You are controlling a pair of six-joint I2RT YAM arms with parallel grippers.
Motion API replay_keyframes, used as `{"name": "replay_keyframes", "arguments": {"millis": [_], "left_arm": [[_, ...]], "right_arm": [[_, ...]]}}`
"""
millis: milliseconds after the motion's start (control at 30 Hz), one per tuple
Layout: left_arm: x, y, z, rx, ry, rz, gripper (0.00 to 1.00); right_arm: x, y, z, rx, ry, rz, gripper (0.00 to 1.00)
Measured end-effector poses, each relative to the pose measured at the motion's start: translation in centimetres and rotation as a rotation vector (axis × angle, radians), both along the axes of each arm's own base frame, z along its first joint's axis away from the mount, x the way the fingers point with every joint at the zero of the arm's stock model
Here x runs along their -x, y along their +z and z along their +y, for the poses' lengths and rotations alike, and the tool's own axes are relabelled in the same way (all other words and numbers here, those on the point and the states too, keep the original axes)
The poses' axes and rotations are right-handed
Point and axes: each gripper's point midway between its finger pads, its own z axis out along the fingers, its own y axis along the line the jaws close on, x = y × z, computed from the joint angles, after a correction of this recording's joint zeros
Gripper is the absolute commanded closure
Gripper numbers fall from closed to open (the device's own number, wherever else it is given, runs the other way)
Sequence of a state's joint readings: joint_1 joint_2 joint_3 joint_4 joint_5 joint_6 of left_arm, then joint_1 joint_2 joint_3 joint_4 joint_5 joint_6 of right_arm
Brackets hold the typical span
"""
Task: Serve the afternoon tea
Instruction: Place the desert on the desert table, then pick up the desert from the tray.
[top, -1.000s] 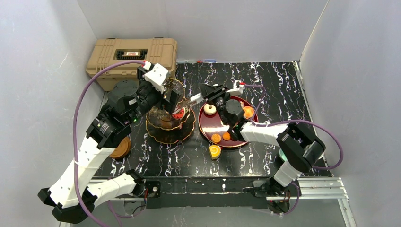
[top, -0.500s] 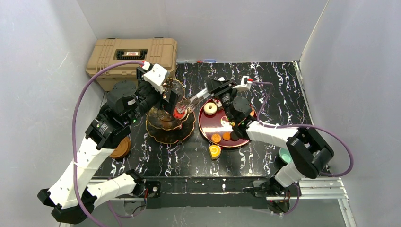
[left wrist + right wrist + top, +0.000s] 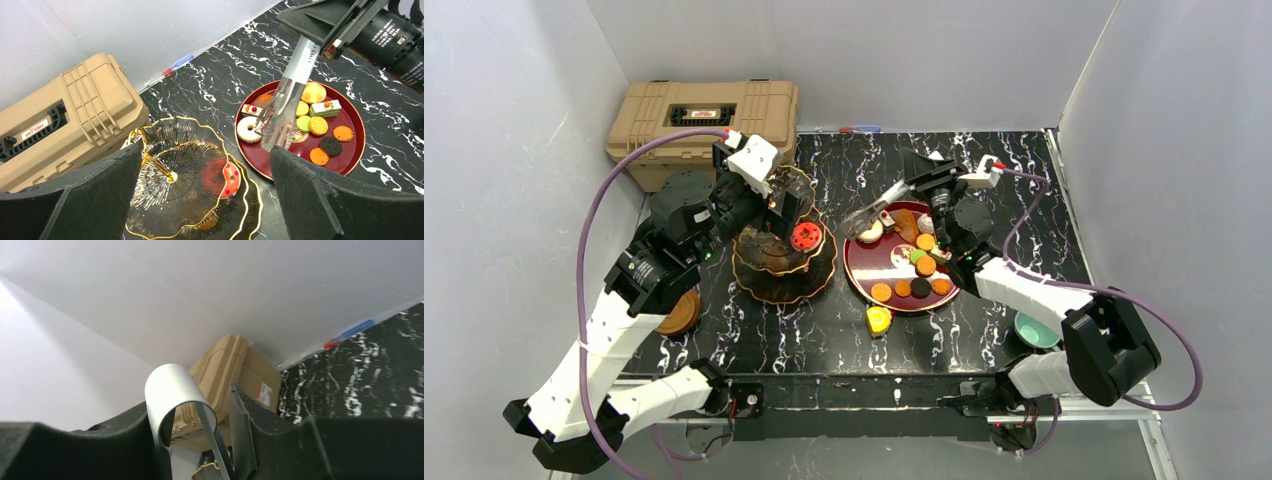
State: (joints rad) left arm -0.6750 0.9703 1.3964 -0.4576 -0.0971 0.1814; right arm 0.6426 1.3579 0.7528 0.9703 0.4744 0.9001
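Now right pincer [image 3: 192, 437] pinches silver tongs [image 3: 285, 107] over red tray [image 3: 861, 266]; left pincer [image 3: 206, 150] spread wide above stand [image 3: 165, 210]

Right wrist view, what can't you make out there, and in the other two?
Right wrist: tongs, tips cut off by bottom edge.
Top external: brown saucer partly under left arm; teal cup partly behind right arm.
Left wrist: three-tier stand, lower tiers mostly under its top tier.
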Motion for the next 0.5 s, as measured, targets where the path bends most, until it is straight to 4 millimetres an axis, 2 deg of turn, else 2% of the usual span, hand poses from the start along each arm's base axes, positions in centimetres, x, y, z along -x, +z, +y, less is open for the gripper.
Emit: {"name": "replay_keyframes", "arguments": {"millis": [133, 333, 500], "left_arm": [[0.0, 0.0, 0.0, 0.000, 0.000, 0.000, 0.02], [0.0, 0.0, 0.0, 0.001, 0.000, -0.001, 0.02], [0.1, 0.2, 0.1, 0.005, 0.000, -0.003, 0.02]], "right_arm": [[-0.3, -2.4, -2.4, 0.038, -0.048, 0.049, 0.50], [-0.8, -7.5, -6.0, 0.112, -0.126, 0.153, 0.50], [-1.3, -10.8, -8.0, 0.151, -0.174, 0.228, 0.50]]}}
